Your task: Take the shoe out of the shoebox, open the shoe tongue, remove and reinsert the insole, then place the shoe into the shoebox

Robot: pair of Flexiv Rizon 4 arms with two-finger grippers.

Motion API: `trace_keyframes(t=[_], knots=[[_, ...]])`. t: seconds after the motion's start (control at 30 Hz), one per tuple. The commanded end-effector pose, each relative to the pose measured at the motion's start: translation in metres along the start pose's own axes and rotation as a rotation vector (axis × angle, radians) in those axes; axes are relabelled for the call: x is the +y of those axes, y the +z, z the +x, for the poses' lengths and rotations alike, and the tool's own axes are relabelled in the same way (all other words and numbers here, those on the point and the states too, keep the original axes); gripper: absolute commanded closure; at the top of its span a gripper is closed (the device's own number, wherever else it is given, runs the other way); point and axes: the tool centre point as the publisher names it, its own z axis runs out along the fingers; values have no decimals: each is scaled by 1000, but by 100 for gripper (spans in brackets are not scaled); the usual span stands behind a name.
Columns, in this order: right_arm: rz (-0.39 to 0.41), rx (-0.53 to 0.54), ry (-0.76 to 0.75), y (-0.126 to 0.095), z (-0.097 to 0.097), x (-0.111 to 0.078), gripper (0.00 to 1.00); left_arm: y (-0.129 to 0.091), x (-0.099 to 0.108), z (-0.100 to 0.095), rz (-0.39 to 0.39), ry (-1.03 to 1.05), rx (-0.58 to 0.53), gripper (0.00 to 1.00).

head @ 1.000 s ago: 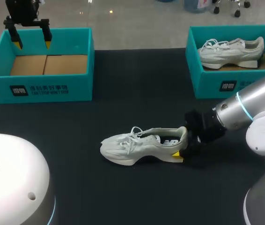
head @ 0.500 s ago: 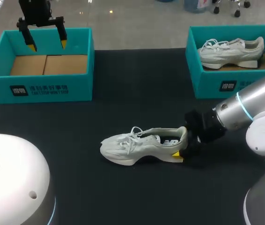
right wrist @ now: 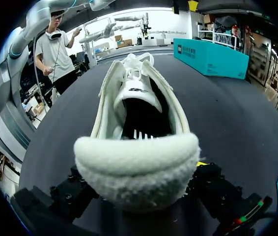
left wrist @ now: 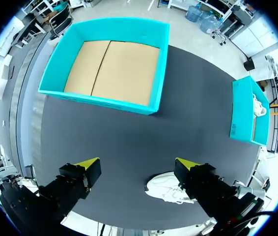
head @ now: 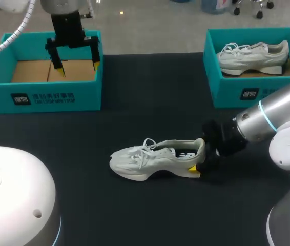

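Observation:
A white sneaker (head: 155, 158) stands upright on the black table, toe pointing left, its opening dark. My right gripper (head: 199, 161) is at the heel, shut on the shoe. In the right wrist view the padded heel collar (right wrist: 136, 167) fills the space between the fingers, and the tongue (right wrist: 136, 91) and laces stretch ahead. My left gripper (head: 77, 67) hangs open and empty over the right half of the empty teal shoebox (head: 42, 97). In the left wrist view that gripper (left wrist: 138, 164) is open above the table, with the shoebox (left wrist: 99, 101) ahead and the sneaker (left wrist: 164, 188) under it.
A second teal shoebox (head: 237, 95) at the back right holds another white sneaker (head: 252, 56); it also shows in the left wrist view (left wrist: 241, 118). Bare black tabletop (head: 145, 102) lies between the two boxes and in front of the shoe.
My left gripper has moved to the right and nearer, from the back left of the empty box to over its right half. The right arm and the shoe have not moved.

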Motion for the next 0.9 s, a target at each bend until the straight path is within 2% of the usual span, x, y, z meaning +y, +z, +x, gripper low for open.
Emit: trace_keyframes(t=[0.03,0.17,0.4,0.63,0.83,0.9], knots=[[2,-1,0,5,1,-2,100,10,19,19,7,-16,7,0],[2,-1,0,5,1,-2,100,14,37,35,15,-34,8,0],[2,-1,0,5,1,-2,100,31,68,69,-27,34,2,0],[2,-1,0,5,1,-2,100,44,90,97,-12,77,-4,0],[2,-1,0,5,1,-2,100,58,104,121,-28,129,-29,0],[2,-1,0,5,1,-2,100,58,104,121,-28,129,-29,0]])
